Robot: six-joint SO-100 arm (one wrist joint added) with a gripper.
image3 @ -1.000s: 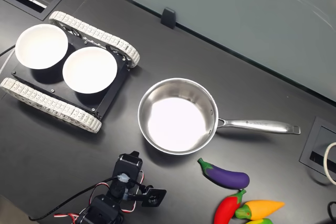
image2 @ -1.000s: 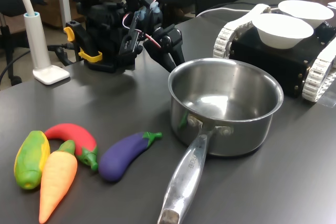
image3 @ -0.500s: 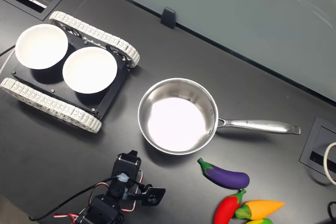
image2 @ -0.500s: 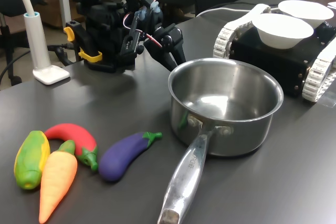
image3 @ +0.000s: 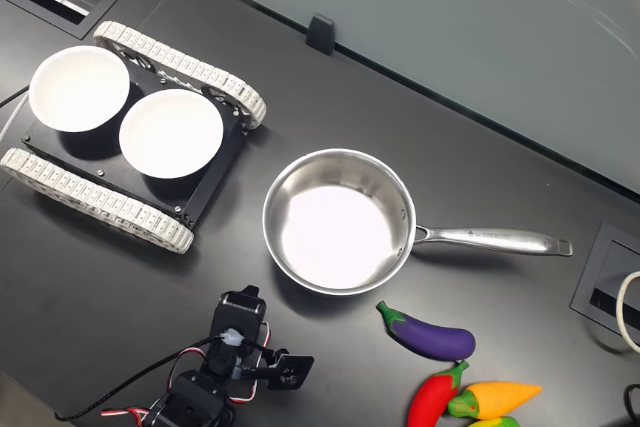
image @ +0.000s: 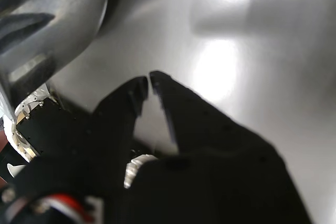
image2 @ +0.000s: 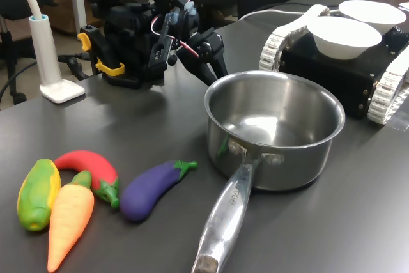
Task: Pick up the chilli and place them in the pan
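Note:
The red chilli (image2: 86, 163) lies on the dark table at the first exterior view's left, wedged among other toy vegetables; in the second exterior view the chilli (image3: 432, 399) sits at the bottom edge. The steel pan (image2: 287, 158) stands mid-table with nothing in it, handle toward the first exterior view's bottom; from above the pan (image3: 340, 227) has its handle pointing to the second exterior view's right. My gripper (image2: 214, 71) hovers just behind the pan's rim, far from the chilli. In the wrist view my gripper (image: 148, 81) is shut on nothing, beside the pan's wall (image: 52, 14).
An orange carrot (image2: 69, 218), a yellow-green vegetable (image2: 38, 193) and a purple eggplant (image2: 150, 187) crowd the chilli. Two white bowls (image3: 170, 132) rest on a black tracked base (image2: 339, 71). A white lamp foot (image2: 61, 89) stands beside the arm's base.
The gripper has shifted slightly toward the first exterior view's right, staying shut. The vegetables and the pan have not moved.

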